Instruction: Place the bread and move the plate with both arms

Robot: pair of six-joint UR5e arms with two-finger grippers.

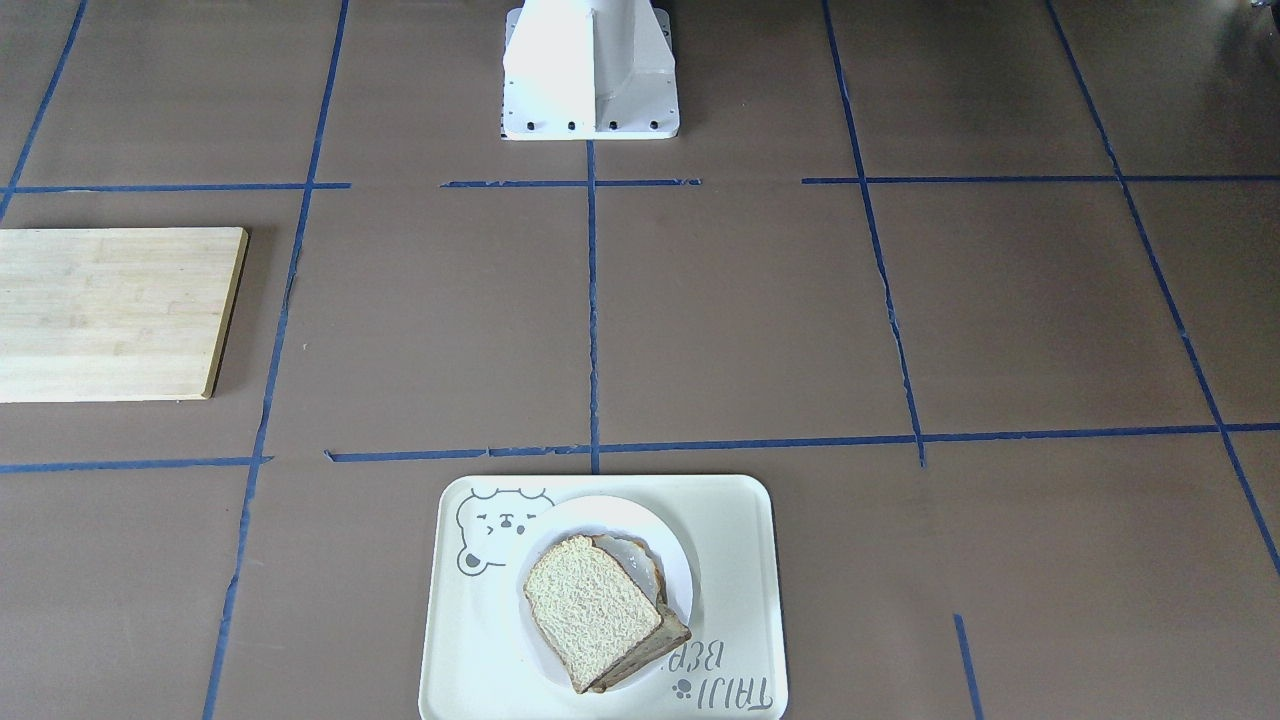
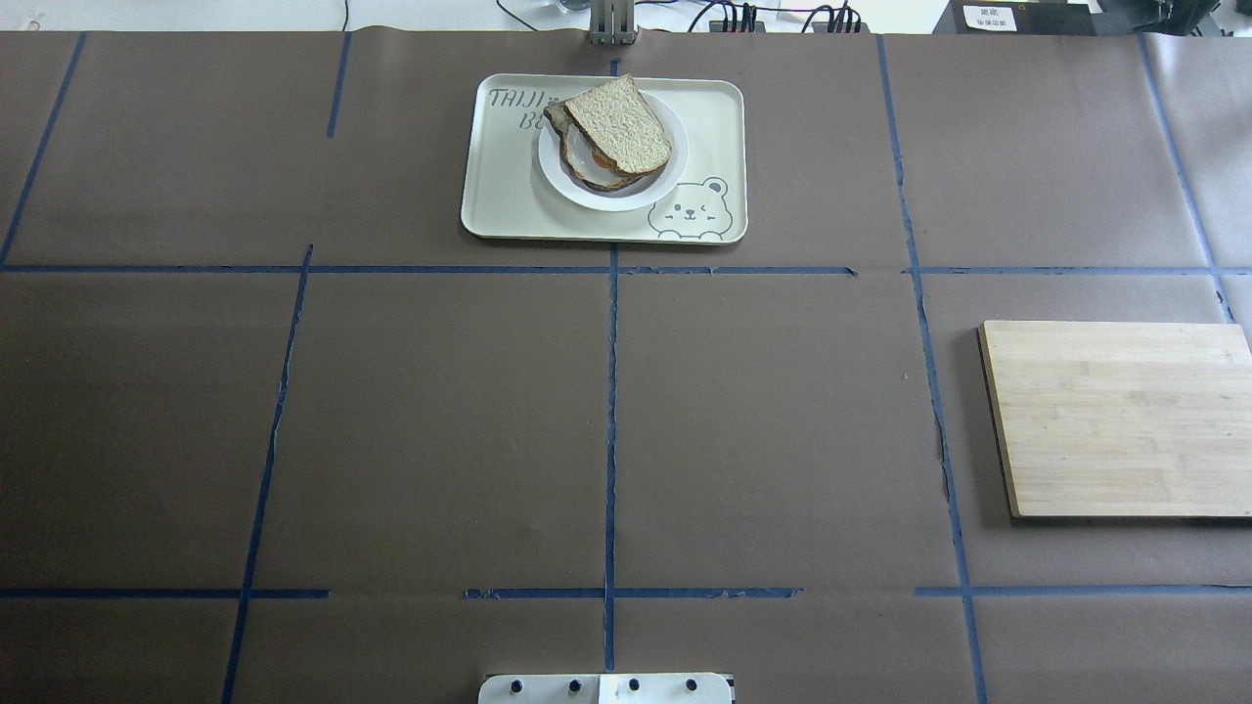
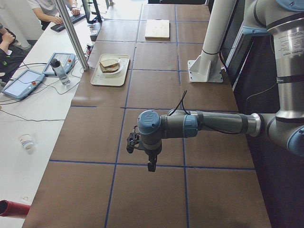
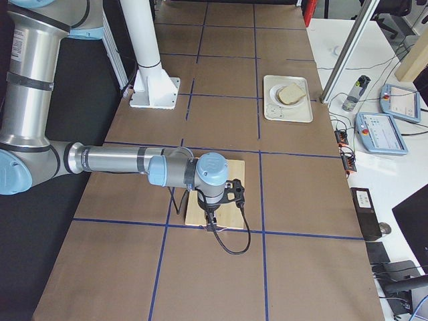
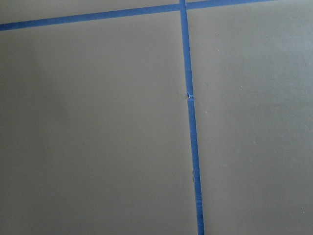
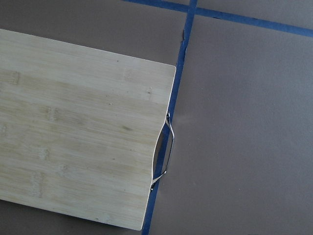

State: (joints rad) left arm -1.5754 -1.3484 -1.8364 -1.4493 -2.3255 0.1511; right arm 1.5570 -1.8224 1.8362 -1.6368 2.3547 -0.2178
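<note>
- See bread [image 2: 619, 122] on plate [image 2: 626, 198], inside tray [image 2: 509, 196], middle of far edge;
- Cannot tell whether left gripper [image 3: 151, 164], right gripper [image 4: 210, 224] spread or pressed together;
- Looks finished; park well clear, never nudging tray.

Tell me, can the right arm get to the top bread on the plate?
Probably yes: the bread lies uncovered, topmost on the plate, and only bare table lies between it and the right arm, which hangs over the wooden board.
</note>
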